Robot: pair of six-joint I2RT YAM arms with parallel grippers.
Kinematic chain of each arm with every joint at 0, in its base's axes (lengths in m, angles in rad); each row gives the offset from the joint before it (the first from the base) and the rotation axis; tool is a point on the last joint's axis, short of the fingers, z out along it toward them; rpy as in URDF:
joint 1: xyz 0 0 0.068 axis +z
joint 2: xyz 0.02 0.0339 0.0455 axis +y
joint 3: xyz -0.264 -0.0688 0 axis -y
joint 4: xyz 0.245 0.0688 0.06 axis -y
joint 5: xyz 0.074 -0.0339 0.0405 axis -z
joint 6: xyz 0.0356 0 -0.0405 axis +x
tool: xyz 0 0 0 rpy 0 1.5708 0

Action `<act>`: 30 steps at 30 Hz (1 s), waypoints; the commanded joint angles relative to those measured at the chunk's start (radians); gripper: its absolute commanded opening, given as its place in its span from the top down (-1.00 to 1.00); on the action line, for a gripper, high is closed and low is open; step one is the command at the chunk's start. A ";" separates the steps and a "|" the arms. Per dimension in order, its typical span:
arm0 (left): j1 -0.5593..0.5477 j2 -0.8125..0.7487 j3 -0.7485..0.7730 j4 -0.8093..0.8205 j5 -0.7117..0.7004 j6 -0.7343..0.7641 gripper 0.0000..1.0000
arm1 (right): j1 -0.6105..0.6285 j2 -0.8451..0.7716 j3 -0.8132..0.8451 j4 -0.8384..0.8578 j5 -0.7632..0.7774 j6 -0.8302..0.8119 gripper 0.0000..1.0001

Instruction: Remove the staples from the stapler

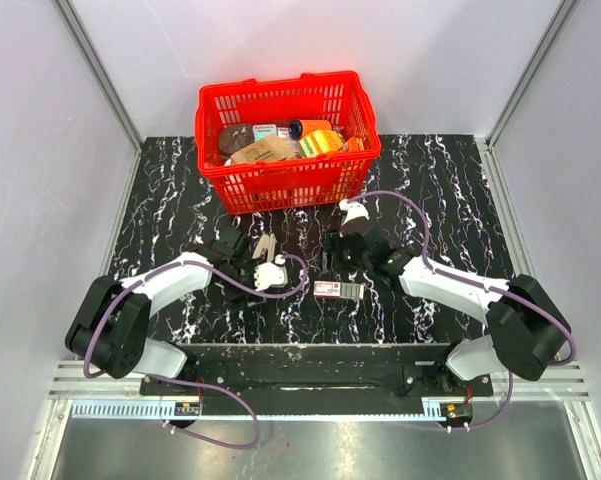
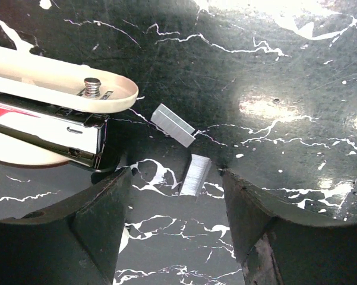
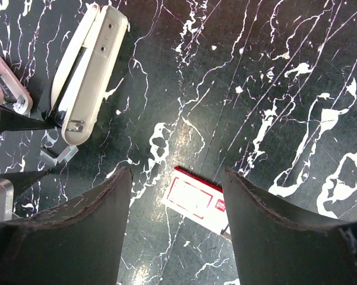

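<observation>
left claw (image 2: 175, 199) spread | right claw (image 3: 175, 196) spread | stapler (image 2: 47, 80) apparently hinged open | staple strips (image 2: 173, 124) beside it

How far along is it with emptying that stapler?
Done: two staple strips lie on the table beside the opened stapler. In hand: nothing; left gripper and right gripper are both open, empty. Left: possibly checking the magazine, whose contents I cannot see.
</observation>
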 commanded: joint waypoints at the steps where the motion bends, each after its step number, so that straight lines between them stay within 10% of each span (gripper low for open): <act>1: -0.003 0.017 0.057 0.047 -0.003 0.022 -0.35 | -0.012 -0.013 0.001 0.034 -0.023 -0.010 -0.35; 17: -0.051 0.043 0.020 0.012 -0.011 0.037 -0.05 | -0.039 -0.035 -0.017 0.042 -0.039 0.009 -0.13; 30: -0.072 0.025 -0.012 -0.006 -0.074 0.046 -0.19 | -0.038 -0.059 -0.014 0.016 -0.028 0.010 -0.04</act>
